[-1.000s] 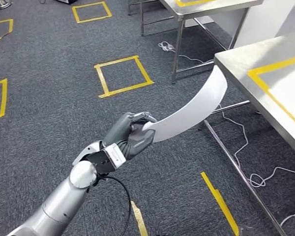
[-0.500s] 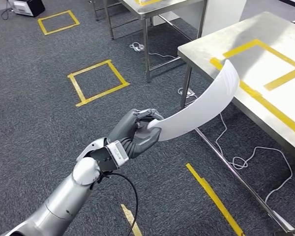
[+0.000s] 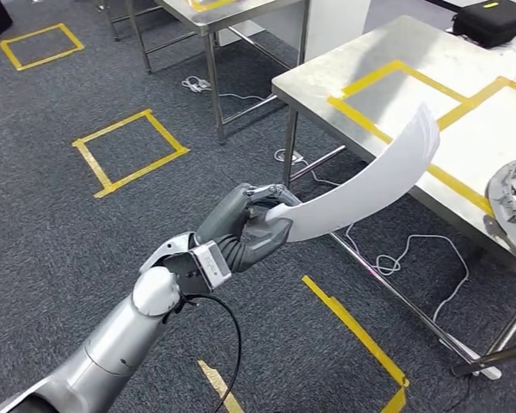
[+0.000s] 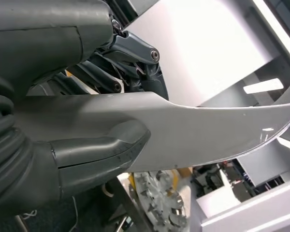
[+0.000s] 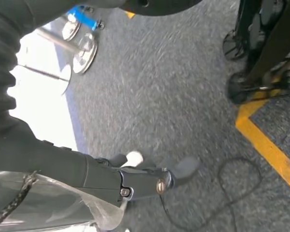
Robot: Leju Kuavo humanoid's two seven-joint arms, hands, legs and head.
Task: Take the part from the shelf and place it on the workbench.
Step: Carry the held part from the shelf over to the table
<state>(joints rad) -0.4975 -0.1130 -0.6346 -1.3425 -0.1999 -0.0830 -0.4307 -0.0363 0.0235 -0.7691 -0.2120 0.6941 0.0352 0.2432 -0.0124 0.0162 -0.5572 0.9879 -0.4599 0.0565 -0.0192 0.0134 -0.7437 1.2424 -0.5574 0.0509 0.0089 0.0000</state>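
Our left hand (image 3: 248, 228) grips the white curved part (image 3: 365, 185) by its narrow end. We should lower it flat onto the workbench (image 3: 398, 60), away from the metal disc (image 3: 512, 198).

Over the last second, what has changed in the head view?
The camera has turned toward the workbench, so the floor markings slid left and a round metal part and a black case came into view. The left hand still grips the curved white part, its tip now over the workbench.

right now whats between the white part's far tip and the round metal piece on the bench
In the head view, bare workbench top with a yellow tape line separates the part's tip from the round metal piece.
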